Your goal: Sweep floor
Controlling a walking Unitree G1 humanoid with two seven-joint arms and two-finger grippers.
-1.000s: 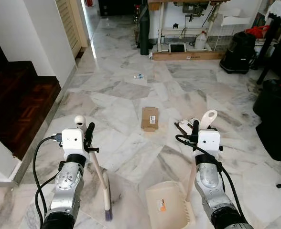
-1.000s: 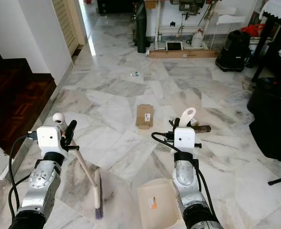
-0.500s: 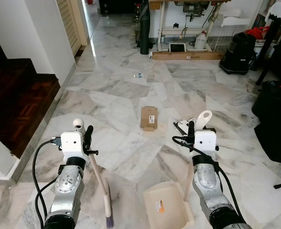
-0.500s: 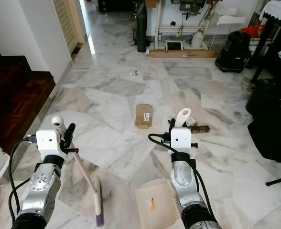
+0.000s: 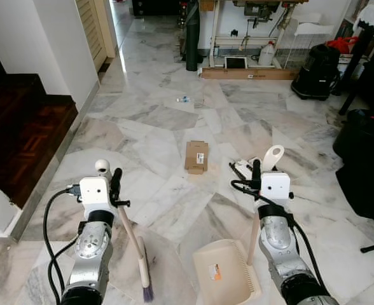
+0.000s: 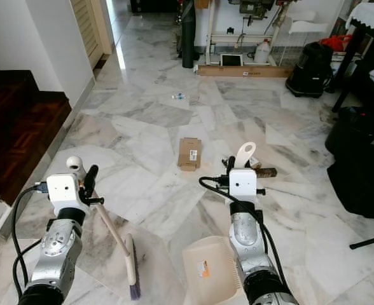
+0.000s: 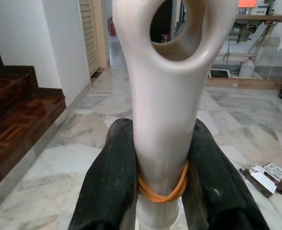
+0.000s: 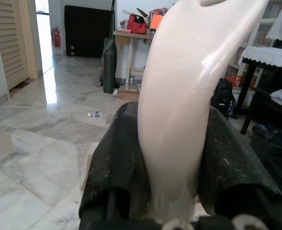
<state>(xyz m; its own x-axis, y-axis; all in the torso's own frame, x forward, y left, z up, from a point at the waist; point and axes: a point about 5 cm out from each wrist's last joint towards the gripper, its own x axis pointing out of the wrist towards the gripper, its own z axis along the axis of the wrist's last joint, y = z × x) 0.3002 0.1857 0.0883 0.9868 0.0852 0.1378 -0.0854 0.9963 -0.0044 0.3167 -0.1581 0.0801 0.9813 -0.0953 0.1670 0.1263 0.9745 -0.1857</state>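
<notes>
My left gripper (image 5: pixel 116 185) is shut on the cream handle of a broom (image 5: pixel 133 240), whose purple-tipped brush (image 5: pixel 146 281) rests on the marble floor in front of me. In the left wrist view the black fingers (image 7: pixel 110 184) clamp the broom handle (image 7: pixel 165 105) above an orange rubber band. My right gripper (image 5: pixel 256 174) is shut on the upright handle of a beige dustpan (image 5: pixel 223 274) that sits low at the floor. The right wrist view has the fingers (image 8: pixel 116 158) pressed against both sides of the dustpan handle (image 8: pixel 184 105). A flat cardboard box (image 5: pixel 196 156) lies on the floor ahead, between the two arms.
Torn packaging scraps (image 5: pixel 243 169) lie beside the right arm, and a small wrapper (image 5: pixel 184 99) lies further off. Dark wooden stairs (image 5: pixel 21 121) rise on the left. A black vacuum (image 5: pixel 315 62) and dark furniture (image 5: pixel 365 159) line the right. A sewing table (image 5: pixel 250 38) stands at the far end.
The whole view has shifted a little as I move. Both grippers keep the same hold, and the broom and dustpan sit at almost the same place before me.
</notes>
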